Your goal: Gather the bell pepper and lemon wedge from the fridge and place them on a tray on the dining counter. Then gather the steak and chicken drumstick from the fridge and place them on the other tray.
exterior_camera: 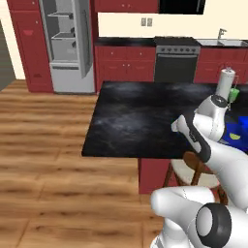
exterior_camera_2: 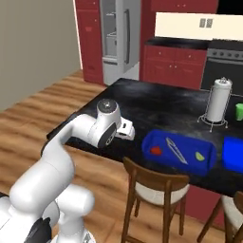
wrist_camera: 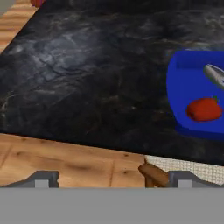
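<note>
Bell pepper (exterior_camera_2: 155, 151) and lemon wedge (exterior_camera_2: 200, 155) already lie in the blue tray (exterior_camera_2: 209, 167) on the dining counter (exterior_camera: 135, 121), so from the left base view we judge the step in hand to be the trip back to the open fridge (exterior_camera: 68, 46), well across the wood floor. In the right base view the arm folds low at the counter's near edge beside a chair (exterior_camera_2: 152, 182), which we should clear before driving. Along the hand view the gripper (wrist_camera: 111, 178) is spread wide and empty, ready for the steak and drumstick.
</note>
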